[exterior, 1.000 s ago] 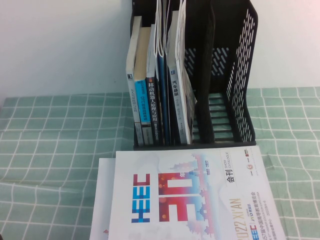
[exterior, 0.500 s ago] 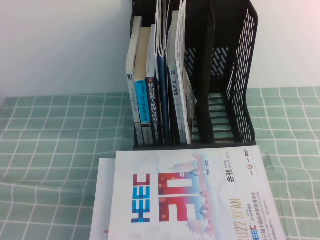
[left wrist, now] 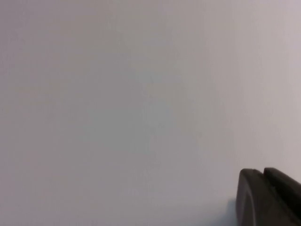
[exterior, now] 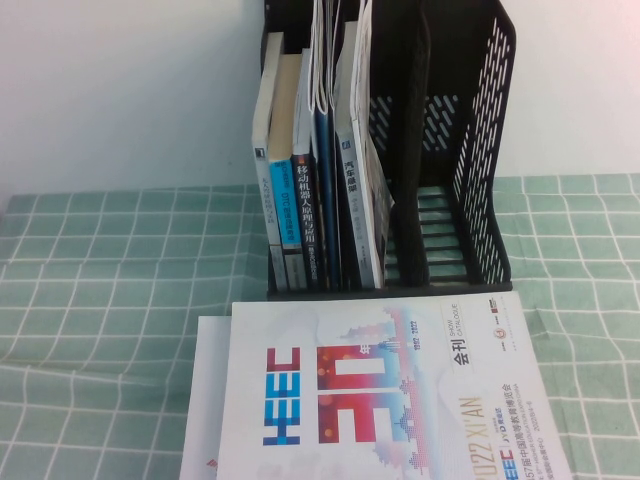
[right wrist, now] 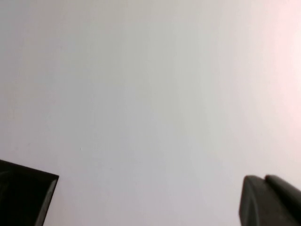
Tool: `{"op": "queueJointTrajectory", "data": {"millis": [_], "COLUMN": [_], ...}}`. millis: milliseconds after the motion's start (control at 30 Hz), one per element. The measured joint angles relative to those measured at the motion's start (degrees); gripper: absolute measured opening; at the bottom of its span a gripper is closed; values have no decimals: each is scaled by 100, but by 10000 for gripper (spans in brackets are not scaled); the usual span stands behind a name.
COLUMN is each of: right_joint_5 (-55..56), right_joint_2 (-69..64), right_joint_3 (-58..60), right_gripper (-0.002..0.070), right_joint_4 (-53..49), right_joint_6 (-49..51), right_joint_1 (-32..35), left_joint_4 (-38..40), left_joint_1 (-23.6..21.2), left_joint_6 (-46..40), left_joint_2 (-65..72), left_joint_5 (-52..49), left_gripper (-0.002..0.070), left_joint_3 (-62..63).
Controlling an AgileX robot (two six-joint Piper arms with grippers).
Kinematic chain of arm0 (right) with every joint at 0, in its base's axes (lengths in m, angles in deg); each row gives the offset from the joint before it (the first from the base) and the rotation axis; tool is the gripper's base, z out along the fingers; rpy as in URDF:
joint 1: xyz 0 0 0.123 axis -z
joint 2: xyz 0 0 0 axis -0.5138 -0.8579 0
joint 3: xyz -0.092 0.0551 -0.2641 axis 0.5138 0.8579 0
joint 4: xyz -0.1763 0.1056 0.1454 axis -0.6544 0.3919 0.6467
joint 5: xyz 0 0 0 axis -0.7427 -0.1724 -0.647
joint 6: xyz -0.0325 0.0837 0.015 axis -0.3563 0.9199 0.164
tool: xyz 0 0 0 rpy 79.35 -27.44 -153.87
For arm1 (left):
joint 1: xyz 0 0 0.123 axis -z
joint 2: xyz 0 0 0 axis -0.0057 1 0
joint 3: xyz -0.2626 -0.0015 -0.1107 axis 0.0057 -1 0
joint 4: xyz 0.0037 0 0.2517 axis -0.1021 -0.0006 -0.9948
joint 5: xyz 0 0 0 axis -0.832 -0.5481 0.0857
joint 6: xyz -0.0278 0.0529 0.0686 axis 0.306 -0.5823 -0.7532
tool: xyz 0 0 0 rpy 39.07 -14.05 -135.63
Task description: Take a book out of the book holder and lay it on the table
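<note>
The black mesh book holder (exterior: 488, 150) stands upright at the back of the table (exterior: 110, 300), which is covered in mint-green cloth with a white grid. Several books (exterior: 305, 215) and thin magazines (exterior: 365, 170) stand in its left slots, with only spines and edges showing. Its rightmost slot holds nothing. Neither arm appears in the high view. In the left wrist view my left gripper (left wrist: 261, 170) is shut with nothing in it, facing a blank white wall. In the right wrist view my right gripper (right wrist: 264, 177) is likewise shut and holds nothing.
A white "HEEC 30" magazine (exterior: 390, 400) lies flat on the cloth right in front of the holder, on top of another white sheet (exterior: 203, 400). A dark angular edge (right wrist: 23, 197) shows in a corner of the right wrist view. Green cloth extends to both sides.
</note>
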Motion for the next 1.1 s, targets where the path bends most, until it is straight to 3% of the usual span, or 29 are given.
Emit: {"op": "queueJointTrajectory", "data": {"millis": [133, 333, 533, 667, 800, 933, 1100], "right_joint_5": [-174, -3038, -5017, -5650, -6278, -6465, -6469], "right_joint_2": [0, -71, -1266, -2515, -3879, -5199, -6563], "right_joint_3": [-11, -1009, -1888, -2188, -2494, -2856, -3362], "right_gripper": [-2, -2, -2, -2, -2, -2, -2], "right_joint_4": [63, 185, 1140, 2632, 3885, 4540, 4703], "right_joint_6": [-10, 72, -90, -1895, -3469, -4146, -4641], "right_joint_1": [0, 0, 0, 0, 0, 0, 0], "left_joint_4": [191, 222, 1292, 1779, 2091, 2864, 4802], "left_joint_1": [0, 0, 0, 0, 0, 0, 0], "left_joint_6": [150, 215, 230, 66, -677, -1491, -3026], "left_joint_2": [-9, 386, 1224, 1943, 2908, 3832, 4620], "left_joint_5": [-1192, -3772, -3714, -4336, -5435, -5844, -6138], "left_gripper": [-3, -3, -3, -3, -3, -3, -3], "left_joint_3": [295, 1551, 1787, 2097, 2572, 2830, 2902]}}
